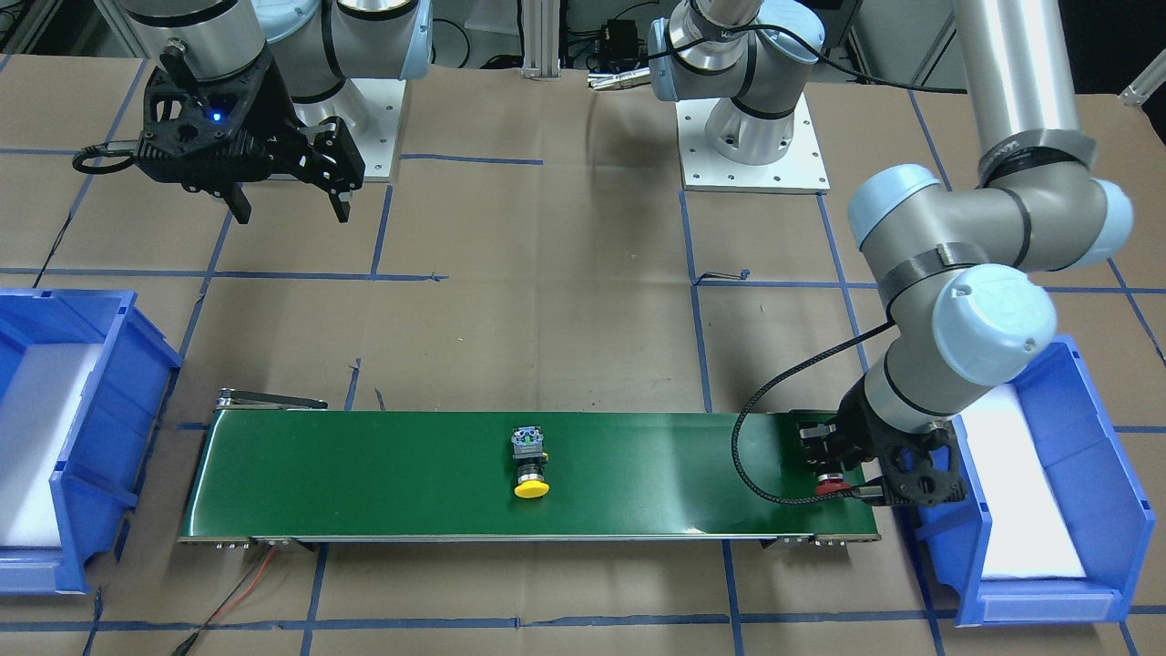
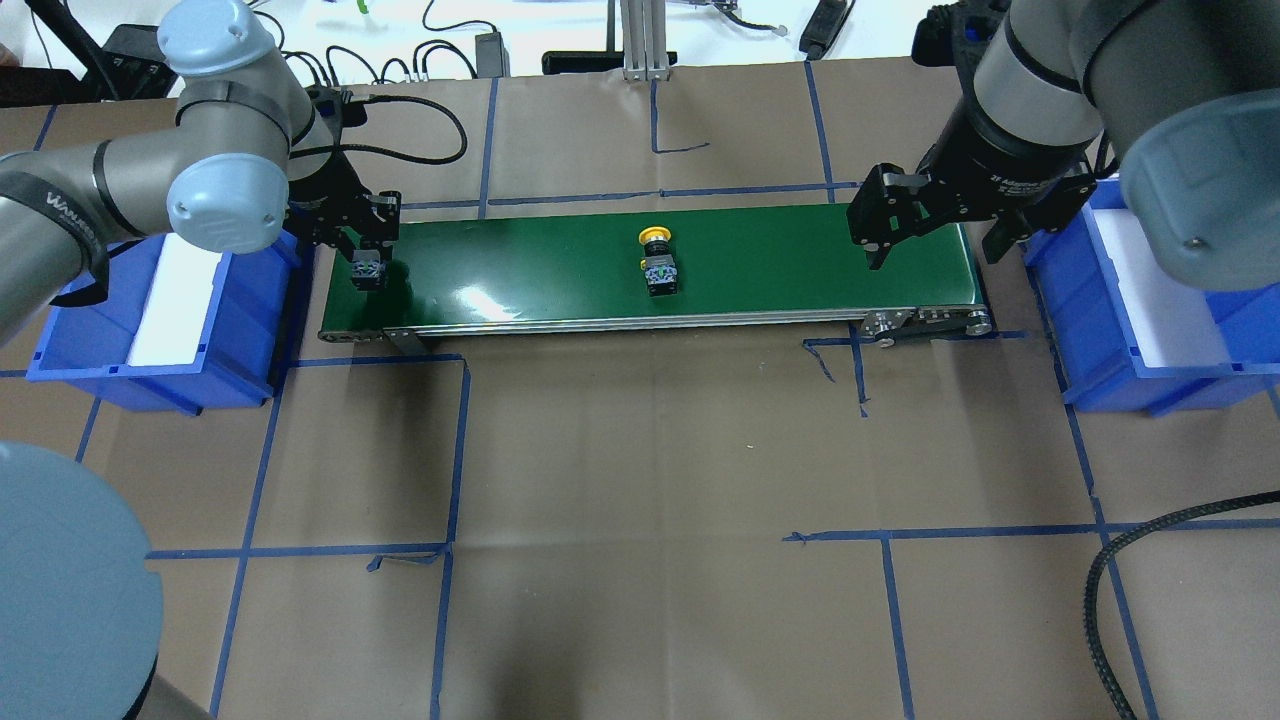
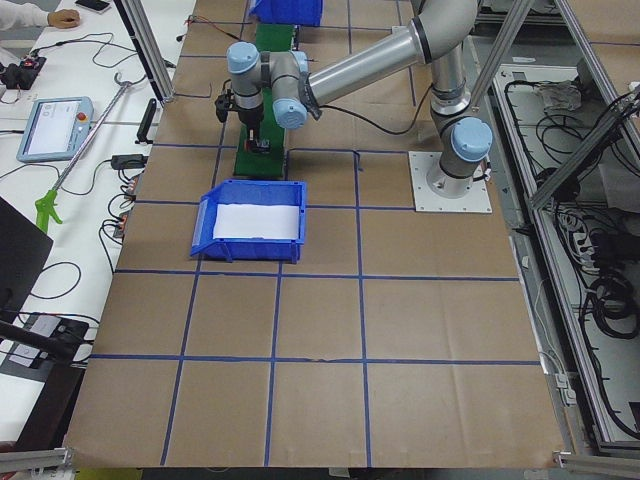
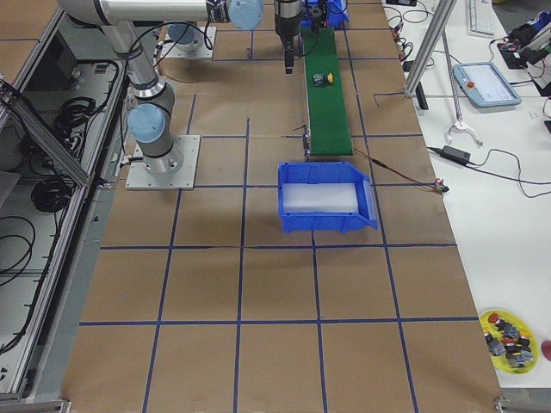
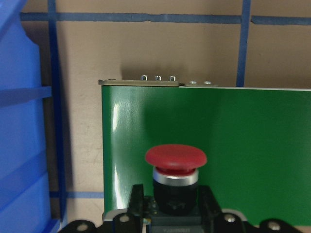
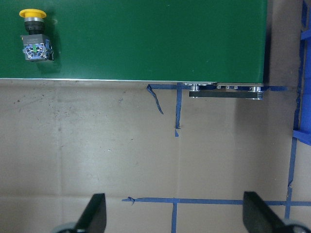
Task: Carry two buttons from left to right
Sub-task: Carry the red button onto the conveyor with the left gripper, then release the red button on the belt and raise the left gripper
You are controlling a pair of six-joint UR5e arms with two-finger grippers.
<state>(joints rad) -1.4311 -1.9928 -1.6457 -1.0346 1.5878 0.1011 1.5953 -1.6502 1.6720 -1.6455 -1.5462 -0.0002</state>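
The red button point(image 5: 176, 160) sits between my left gripper's fingers point(image 5: 137, 196) at the left end of the green conveyor belt point(image 2: 780, 260). My left gripper point(image 2: 365, 255) is shut on it; the red cap shows in the front view point(image 1: 827, 487). The yellow button point(image 2: 657, 262) lies on its side at mid-belt, also in the front view point(image 1: 531, 465) and the right wrist view point(image 6: 34, 41). My right gripper point(image 2: 935, 250) is open and empty, high up near the belt's right end, on the robot's side of it.
A blue bin point(image 2: 150, 375) with a white liner stands just beyond the belt's left end, and another blue bin point(image 2: 1150, 385) beyond its right end. Brown paper with blue tape lines covers the table. A black cable point(image 2: 1120, 580) lies at the near right.
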